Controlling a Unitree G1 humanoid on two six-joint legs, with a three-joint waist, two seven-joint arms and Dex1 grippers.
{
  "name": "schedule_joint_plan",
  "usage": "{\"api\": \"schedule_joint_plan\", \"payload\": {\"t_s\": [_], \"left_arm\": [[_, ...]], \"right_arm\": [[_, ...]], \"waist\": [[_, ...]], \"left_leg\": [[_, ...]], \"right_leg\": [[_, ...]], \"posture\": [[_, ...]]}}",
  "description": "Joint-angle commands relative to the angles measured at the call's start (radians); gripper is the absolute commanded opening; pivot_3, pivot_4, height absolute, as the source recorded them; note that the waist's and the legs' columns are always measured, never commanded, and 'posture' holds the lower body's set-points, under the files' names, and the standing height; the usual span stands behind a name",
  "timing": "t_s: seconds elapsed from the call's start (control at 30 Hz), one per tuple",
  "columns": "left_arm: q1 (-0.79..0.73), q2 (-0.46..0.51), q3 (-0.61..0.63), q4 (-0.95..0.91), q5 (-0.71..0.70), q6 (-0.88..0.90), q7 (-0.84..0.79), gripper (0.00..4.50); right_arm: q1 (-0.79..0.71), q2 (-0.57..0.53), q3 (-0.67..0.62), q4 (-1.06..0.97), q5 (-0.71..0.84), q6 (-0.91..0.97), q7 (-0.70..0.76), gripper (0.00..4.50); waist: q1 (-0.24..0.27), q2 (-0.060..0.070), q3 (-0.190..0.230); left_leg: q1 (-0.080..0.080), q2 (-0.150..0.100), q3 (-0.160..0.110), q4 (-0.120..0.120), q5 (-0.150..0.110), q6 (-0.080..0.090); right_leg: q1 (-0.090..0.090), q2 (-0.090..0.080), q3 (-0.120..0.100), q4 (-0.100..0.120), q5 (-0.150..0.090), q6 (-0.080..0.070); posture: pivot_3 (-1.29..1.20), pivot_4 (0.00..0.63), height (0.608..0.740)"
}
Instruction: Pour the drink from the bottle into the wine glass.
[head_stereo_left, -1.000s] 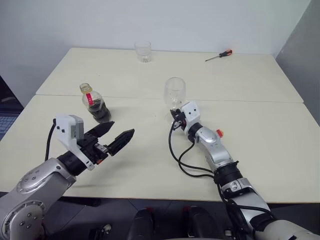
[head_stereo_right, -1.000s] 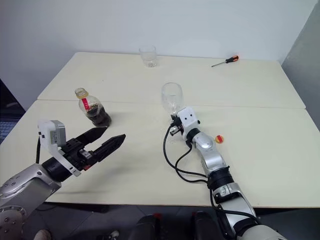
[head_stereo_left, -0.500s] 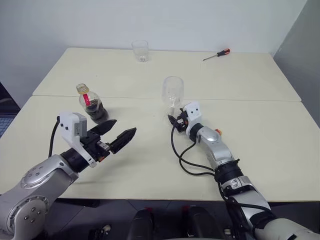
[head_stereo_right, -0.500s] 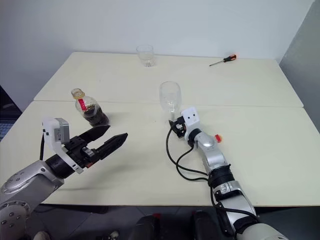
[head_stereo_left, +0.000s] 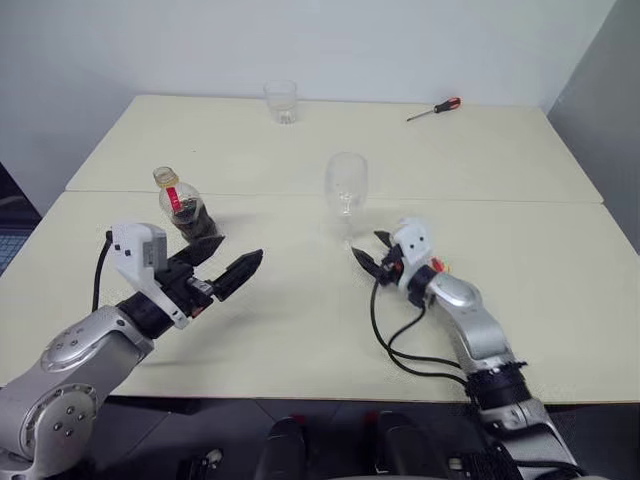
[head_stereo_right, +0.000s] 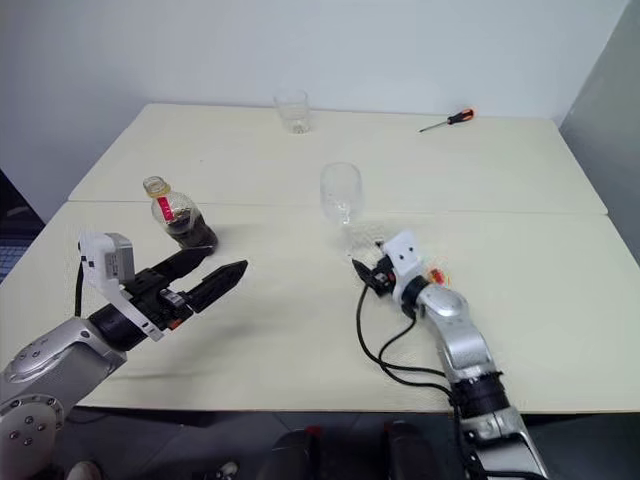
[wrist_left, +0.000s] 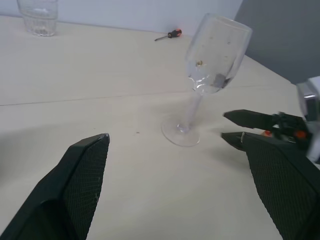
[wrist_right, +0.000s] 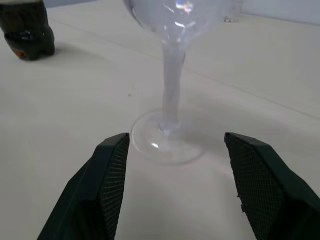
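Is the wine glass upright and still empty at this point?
Upright and empty: the wine glass stands on its foot on the table, bowl clear, with no dark drink inside.

On the table, the bottle stands left of the wine glass; a tumbler and screwdriver lie behind.

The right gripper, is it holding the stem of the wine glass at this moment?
No. In the right wrist view the right gripper is open and short of the wine glass, whose stem and foot stand free on the table.
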Motion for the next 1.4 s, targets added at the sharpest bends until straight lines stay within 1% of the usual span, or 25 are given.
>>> {"api": "schedule_joint_plan", "payload": {"t_s": [0.03, 0.13, 0.3, 0.4, 0.47, 0.63, 0.83, 1.1, 1.4], "left_arm": [[-0.010, -0.002, 0.015, 0.006, 0.035, -0.040, -0.003, 4.50], [-0.022, -0.016, 0.017, 0.068, 0.107, -0.079, 0.022, 4.50], [-0.074, -0.049, 0.007, 0.189, 0.252, -0.162, 0.076, 4.50], [-0.108, -0.071, 0.007, 0.257, 0.327, -0.213, 0.100, 4.50], [-0.130, -0.082, 0.002, 0.306, 0.374, -0.252, 0.105, 4.50], [-0.191, -0.103, -0.022, 0.442, 0.477, -0.360, 0.092, 4.50], [-0.277, -0.131, -0.045, 0.588, 0.546, -0.458, 0.068, 4.50], [-0.340, -0.160, -0.085, 0.744, 0.601, -0.558, 0.014, 4.50], [-0.456, -0.143, -0.087, 0.981, 0.651, -0.680, -0.036, 4.50]], "right_arm": [[0.039, -0.049, -0.042, -0.180, 0.051, 0.079, 0.022, 3.23], [0.089, -0.091, -0.085, -0.317, 0.160, 0.157, 0.076, 3.23], [0.137, -0.164, -0.117, -0.511, 0.362, 0.205, 0.204, 3.23], [0.149, -0.197, -0.112, -0.586, 0.461, 0.249, 0.243, 3.23], [0.147, -0.208, -0.106, -0.613, 0.499, 0.261, 0.252, 3.23], [0.129, -0.204, -0.085, -0.626, 0.526, 0.276, 0.226, 3.23], [0.127, -0.188, -0.062, -0.623, 0.528, 0.268, 0.196, 3.23], [0.110, -0.165, -0.048, -0.622, 0.542, 0.281, 0.156, 3.23], [0.105, -0.173, -0.046, -0.625, 0.566, 0.290, 0.153, 3.23]], "waist": [[0.000, 0.000, 0.000], [0.000, 0.000, 0.000], [-0.001, 0.000, 0.000], [0.000, 0.000, 0.000], [0.000, 0.000, 0.000], [0.000, 0.000, 0.000], [0.001, -0.001, 0.000], [0.001, -0.001, 0.000], [0.000, -0.001, 0.000]], "left_leg": [[0.000, 0.000, 0.000, 0.000, 0.000, 0.000], [0.000, 0.000, 0.000, -0.001, 0.000, 0.000], [0.000, 0.000, -0.001, -0.001, 0.000, 0.000], [0.000, 0.000, -0.001, 0.000, 0.000, 0.000], [0.000, -0.001, -0.001, 0.000, 0.000, 0.000], [0.000, -0.001, -0.001, 0.000, 0.000, 0.000], [-0.001, -0.001, -0.001, 0.000, 0.000, 0.000], [-0.001, -0.001, -0.001, 0.000, 0.000, 0.000], [-0.001, -0.001, -0.001, 0.000, 0.000, 0.000]], "right_leg": [[0.000, 0.000, 0.000, 0.000, 0.000, 0.000], [0.000, 0.001, 0.000, 0.000, 0.000, 0.000], [0.000, 0.002, -0.001, -0.001, 0.000, 0.000], [0.000, 0.002, -0.001, -0.001, 0.000, 0.000], [0.000, 0.002, -0.001, -0.001, 0.000, 0.000], [0.000, 0.002, -0.001, -0.001, 0.000, 0.000], [0.000, 0.002, -0.001, -0.001, 0.000, 0.000], [0.000, 0.002, -0.002, -0.001, 0.000, 0.000], [0.000, 0.002, -0.002, -0.001, 0.000, 0.000]], "posture": [[0.00, 0.150, 0.740], [0.00, 0.150, 0.740], [0.00, 0.150, 0.740], [0.00, 0.150, 0.740], [0.00, 0.150, 0.740], [0.00, 0.150, 0.740], [0.00, 0.150, 0.740], [0.00, 0.150, 0.740], [0.00, 0.150, 0.740]]}}
